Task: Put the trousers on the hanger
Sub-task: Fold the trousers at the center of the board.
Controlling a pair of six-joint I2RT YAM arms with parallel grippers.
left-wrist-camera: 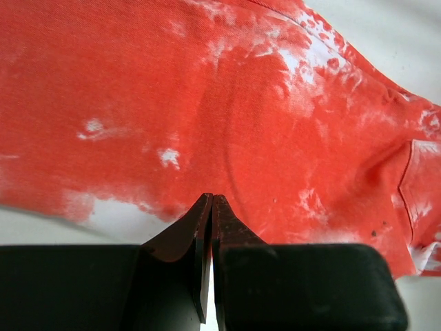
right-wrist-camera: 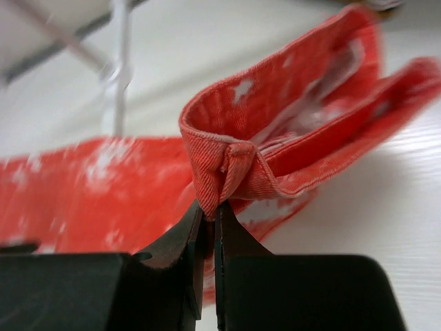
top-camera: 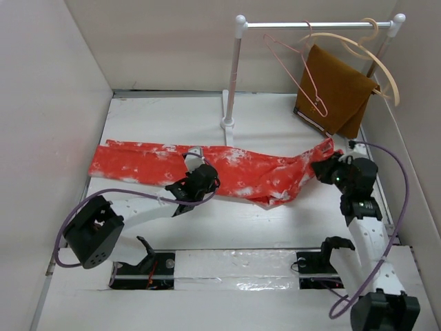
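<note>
- Fabric of the trousers (top-camera: pixel 138 165) lies stretched flat across the desk (top-camera: pixel 275 221), legs to the left and waist to the right, probably spread out so it can be gathered for hanging.
- The left claw (left-wrist-camera: pixel 210 201) sits at the near edge of the mid-section with its fingers pressed together. No fold shows between them, so it seems to hover above the cloth, not lift it.
- The hanger (top-camera: pixel 293 76), thin pink wire, hangs by its hook from the rail (top-camera: pixel 317 25) at the back, well apart from the trousers and not yet in use.
- The right claw (right-wrist-camera: pixel 209 210) is clamped on a bunched bit of waistband and holds that end up off the desk, likely to carry it.
- A wooden hanger (top-camera: pixel 375 58) on the same rail carries a brown cloth (top-camera: pixel 337 89).
- Count: one pair of trousers, two hangers, one brown cloth, one rail, two claws.
</note>
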